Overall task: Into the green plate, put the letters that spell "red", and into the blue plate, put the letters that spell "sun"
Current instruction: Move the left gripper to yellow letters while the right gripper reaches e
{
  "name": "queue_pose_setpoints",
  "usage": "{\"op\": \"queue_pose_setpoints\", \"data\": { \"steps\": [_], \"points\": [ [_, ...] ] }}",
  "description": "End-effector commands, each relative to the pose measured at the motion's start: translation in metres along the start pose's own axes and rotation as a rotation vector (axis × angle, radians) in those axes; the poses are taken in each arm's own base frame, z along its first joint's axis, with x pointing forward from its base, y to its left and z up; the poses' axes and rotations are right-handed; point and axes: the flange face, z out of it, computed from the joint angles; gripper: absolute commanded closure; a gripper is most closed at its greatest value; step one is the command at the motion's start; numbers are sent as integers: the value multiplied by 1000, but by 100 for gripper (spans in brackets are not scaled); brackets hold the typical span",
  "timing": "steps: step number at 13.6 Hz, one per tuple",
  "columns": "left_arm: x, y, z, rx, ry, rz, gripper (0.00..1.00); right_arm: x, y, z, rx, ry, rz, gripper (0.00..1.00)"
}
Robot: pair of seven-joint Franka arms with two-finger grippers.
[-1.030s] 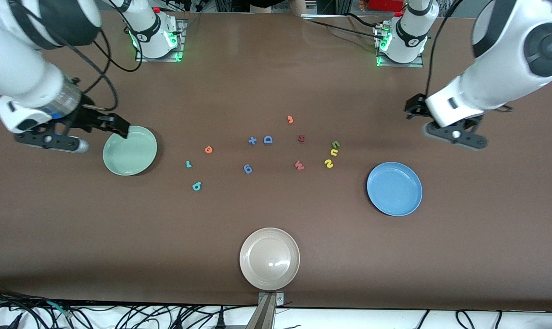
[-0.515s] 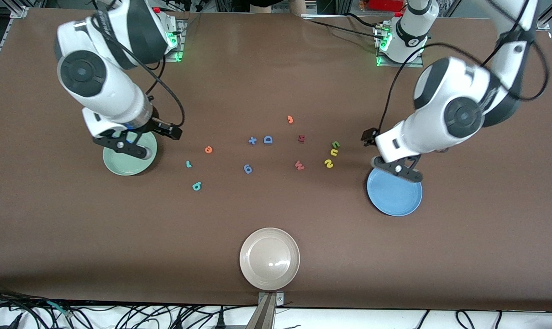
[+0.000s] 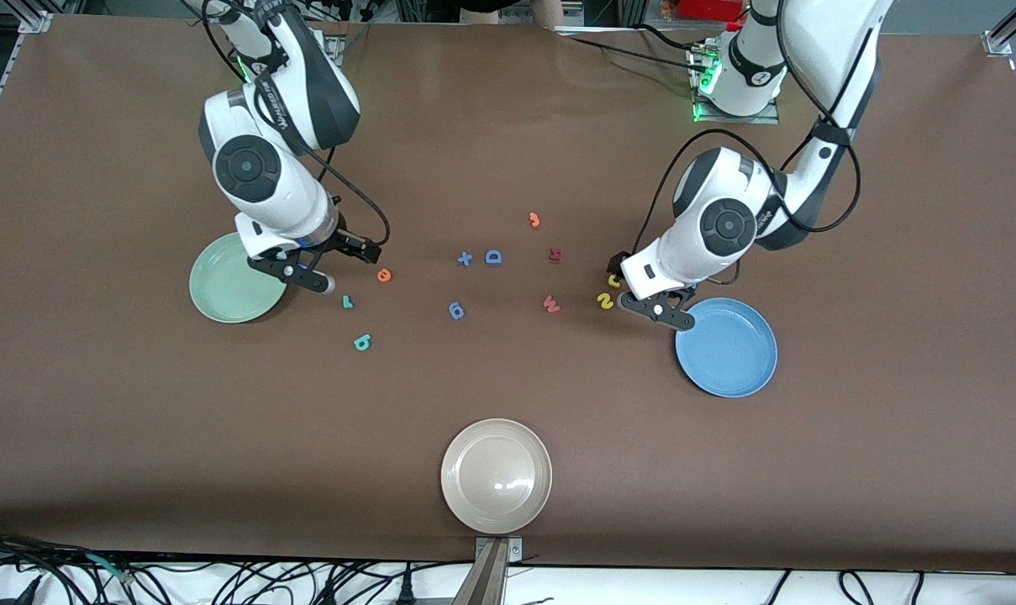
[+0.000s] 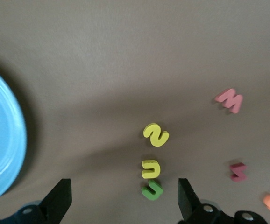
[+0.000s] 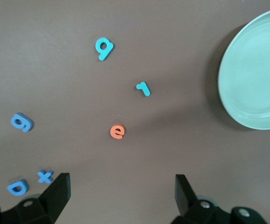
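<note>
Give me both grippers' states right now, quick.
Left gripper: open, holding nothing, over the yellow u and green n.
Right gripper: open, holding nothing, over the table near the orange e.

Green plate (image 3: 226,294): rim edge toward the worktop's middle covered by right claw (image 3: 327,267) in the front view; cut by the picture's edge in the right wrist view.
Dark green "n" (image 4: 152,190): hidden under the left arm in the front view.
Blue plate (image 4: 2,140): mostly cropped in the left wrist view.
Small dark red piece (image 3: 555,254): possibly a letter, illegible.
</note>
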Motion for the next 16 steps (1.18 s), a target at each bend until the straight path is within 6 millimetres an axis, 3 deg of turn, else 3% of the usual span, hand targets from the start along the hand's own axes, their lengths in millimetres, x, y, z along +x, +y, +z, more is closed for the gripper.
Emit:
{"op": "queue_pose_setpoints", "data": {
  "steps": [1,5,7,12,16],
  "points": [
    [-18,9,15,-5,36,-4,0,-15,14,35,36,25,20,1],
    [-32,36,53,-4,70,-21,0,-19,6,76,38,30,37,1],
    [-31,34,52,-3,72,-23,0,-14,0,102,50,44,59,1],
    [-34,33,69,-3,48,-30,0,-8,-4,144,56,55,64,1],
    [-34,32,81,-5,42,-34,4,-16,-19,161,73,72,99,2]
  ]
}}
